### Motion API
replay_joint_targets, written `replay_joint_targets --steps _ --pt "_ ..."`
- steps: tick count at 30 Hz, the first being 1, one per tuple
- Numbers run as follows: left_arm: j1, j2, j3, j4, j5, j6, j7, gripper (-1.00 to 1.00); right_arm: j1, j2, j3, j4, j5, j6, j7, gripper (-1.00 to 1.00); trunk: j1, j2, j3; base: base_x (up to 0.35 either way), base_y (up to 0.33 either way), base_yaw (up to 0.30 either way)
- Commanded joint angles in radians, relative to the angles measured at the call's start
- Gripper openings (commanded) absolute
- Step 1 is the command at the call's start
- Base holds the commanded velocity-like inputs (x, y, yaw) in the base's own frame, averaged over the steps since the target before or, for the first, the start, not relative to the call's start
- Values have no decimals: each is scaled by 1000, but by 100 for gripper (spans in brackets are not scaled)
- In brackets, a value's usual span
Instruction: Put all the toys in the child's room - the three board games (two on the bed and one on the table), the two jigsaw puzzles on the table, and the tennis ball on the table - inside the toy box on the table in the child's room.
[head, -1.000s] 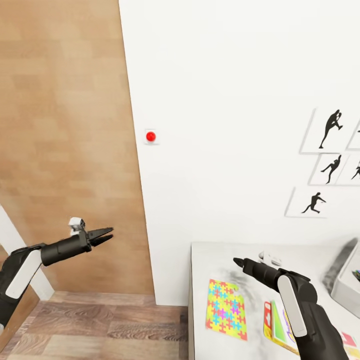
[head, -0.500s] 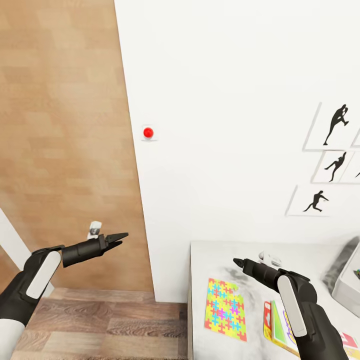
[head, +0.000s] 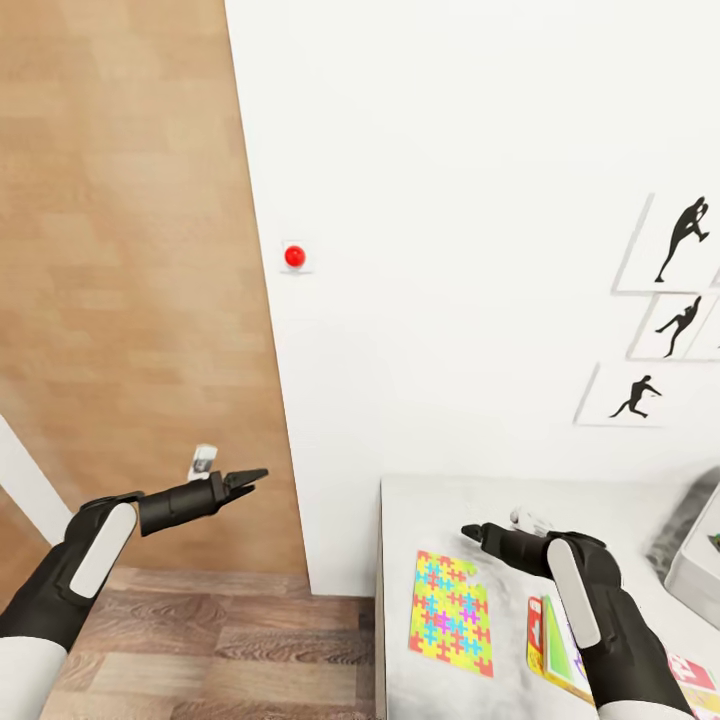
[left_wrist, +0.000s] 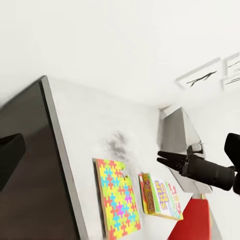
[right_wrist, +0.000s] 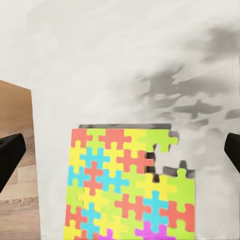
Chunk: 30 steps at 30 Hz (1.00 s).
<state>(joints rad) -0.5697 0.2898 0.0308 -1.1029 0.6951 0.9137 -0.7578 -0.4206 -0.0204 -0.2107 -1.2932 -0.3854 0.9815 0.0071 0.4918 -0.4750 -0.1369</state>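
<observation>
A multicoloured jigsaw puzzle (head: 450, 612) (right_wrist: 127, 185) lies flat near the left end of the pale grey table (head: 420, 505). Beside it lies the SKIP-BO board game (head: 556, 636) (left_wrist: 160, 195), partly hidden by my right forearm in the head view. My right gripper (head: 468, 533) hovers open above the table, just beyond the puzzle's far edge, holding nothing. The toy box (head: 697, 572) (left_wrist: 178, 131) stands at the table's right. My left gripper (head: 258, 474) is open and empty in the air, left of the table over the floor.
A white wall with a red button (head: 293, 256) and dancer pictures (head: 680, 245) rises behind the table. A wooden panel (head: 130, 280) and wood floor (head: 220, 650) lie to the left. A red-and-white flat thing (head: 692, 675) lies at the table's near right.
The camera has shifted a little. My left arm has come down and reached further right toward the table. The right gripper has sunk slightly toward the tabletop.
</observation>
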Motion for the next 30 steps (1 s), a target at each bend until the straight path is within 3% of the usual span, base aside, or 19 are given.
replay_joint_targets --steps 1,30 --pt "-1 0 1 0 -2 4 -3 100 -4 1 -1 6 -1 7 1 100 0 -2 -4 0 0 0" --pt "-2 0 4 1 -9 3 -3 100 -18 -1 -1 39 -2 20 2 100 0 -2 -51 0 0 0"
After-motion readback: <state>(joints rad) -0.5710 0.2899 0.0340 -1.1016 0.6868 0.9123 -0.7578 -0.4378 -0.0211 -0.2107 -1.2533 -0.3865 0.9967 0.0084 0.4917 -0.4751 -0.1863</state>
